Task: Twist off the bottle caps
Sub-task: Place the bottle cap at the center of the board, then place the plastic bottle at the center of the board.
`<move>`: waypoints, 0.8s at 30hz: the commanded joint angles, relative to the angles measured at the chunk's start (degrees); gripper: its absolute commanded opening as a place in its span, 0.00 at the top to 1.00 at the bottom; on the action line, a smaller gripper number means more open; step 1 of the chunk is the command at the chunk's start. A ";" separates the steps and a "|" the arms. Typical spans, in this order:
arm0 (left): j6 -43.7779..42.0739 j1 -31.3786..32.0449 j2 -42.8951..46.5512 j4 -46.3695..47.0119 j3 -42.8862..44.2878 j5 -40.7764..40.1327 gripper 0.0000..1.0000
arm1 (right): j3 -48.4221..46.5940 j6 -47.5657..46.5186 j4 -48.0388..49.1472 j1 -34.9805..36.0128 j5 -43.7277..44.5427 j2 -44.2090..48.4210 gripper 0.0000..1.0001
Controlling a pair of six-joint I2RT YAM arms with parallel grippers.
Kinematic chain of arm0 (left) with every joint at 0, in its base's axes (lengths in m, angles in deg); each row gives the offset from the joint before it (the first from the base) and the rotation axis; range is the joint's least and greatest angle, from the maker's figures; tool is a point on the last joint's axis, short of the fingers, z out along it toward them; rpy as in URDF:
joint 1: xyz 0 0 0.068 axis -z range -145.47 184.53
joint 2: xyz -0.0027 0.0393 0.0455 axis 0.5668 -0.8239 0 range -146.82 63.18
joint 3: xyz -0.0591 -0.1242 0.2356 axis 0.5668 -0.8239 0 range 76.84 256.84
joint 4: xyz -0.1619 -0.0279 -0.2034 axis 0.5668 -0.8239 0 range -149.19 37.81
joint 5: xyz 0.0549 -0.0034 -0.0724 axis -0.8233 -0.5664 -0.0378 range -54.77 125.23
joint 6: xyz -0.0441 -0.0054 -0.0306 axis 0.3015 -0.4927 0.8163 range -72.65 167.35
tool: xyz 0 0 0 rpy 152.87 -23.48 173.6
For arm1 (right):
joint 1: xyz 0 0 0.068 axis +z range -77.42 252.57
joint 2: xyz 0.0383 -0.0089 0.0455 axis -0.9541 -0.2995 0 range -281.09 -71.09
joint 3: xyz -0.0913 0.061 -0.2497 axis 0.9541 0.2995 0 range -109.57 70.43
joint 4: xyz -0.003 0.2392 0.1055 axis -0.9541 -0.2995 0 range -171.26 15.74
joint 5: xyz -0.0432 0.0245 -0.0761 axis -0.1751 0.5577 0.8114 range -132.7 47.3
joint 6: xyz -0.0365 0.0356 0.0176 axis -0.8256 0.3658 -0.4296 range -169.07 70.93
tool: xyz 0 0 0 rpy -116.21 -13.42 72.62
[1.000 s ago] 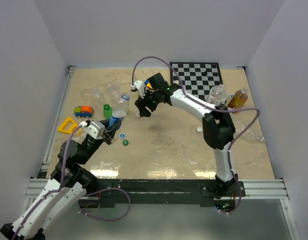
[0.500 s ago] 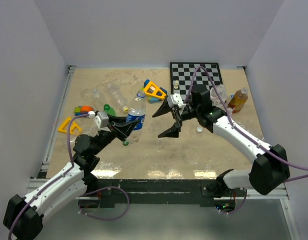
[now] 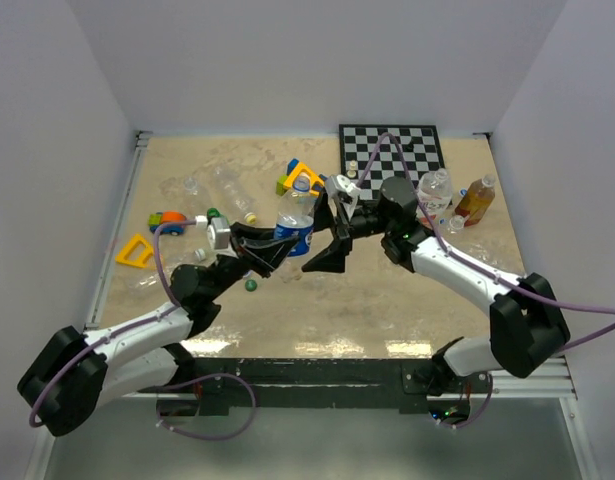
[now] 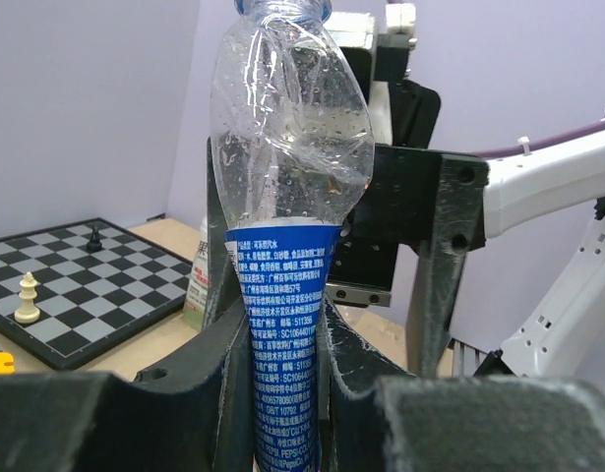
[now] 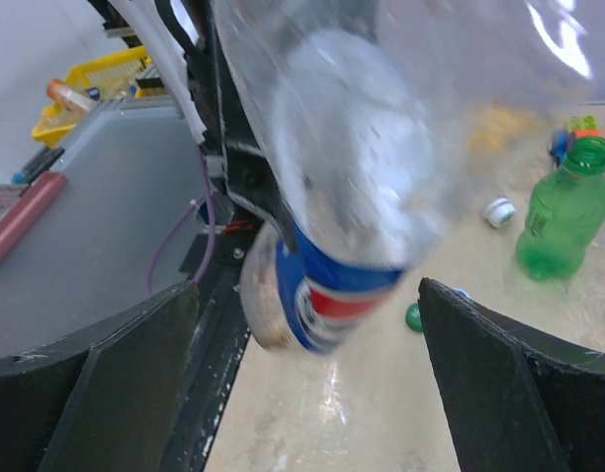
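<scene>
My left gripper (image 3: 285, 242) is shut on the blue-labelled lower body of a clear plastic bottle (image 3: 295, 222) and holds it upright above the table. Its blue cap (image 3: 301, 185) is on the neck. In the left wrist view the bottle (image 4: 282, 324) is squeezed between my left gripper (image 4: 282, 354) fingers, with the cap (image 4: 282, 6) at the top edge. My right gripper (image 3: 319, 238) is open, just right of the bottle. In the right wrist view the blurred bottle (image 5: 341, 206) lies between the wide-apart fingers of my right gripper (image 5: 307, 295), not touched.
A green bottle (image 5: 563, 208), a loose green cap (image 5: 413, 317) and a white cap (image 5: 498, 211) are on the table. The chessboard (image 3: 392, 150), a clear bottle (image 3: 434, 188), an amber bottle (image 3: 475, 198), toy blocks (image 3: 305, 178) and lying clear bottles (image 3: 222, 185) are further back.
My left arm carried the bottle right toward the table's middle. My right gripper swung from the far blocks to the bottle's right side, jaws open.
</scene>
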 commanded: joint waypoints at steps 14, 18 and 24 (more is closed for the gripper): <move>-3.17 2.28 -8.75 17.16 6.30 -5.77 1.00 | 0.94 20.75 14.72 1.63 2.17 -4.17 0.60; -4.66 2.20 -6.39 13.92 6.65 -6.56 0.90 | 0.33 19.79 13.58 1.63 1.64 -4.52 0.78; -6.69 1.93 2.22 1.19 6.83 -8.58 0.30 | -0.99 13.12 6.74 1.46 1.73 -3.82 0.83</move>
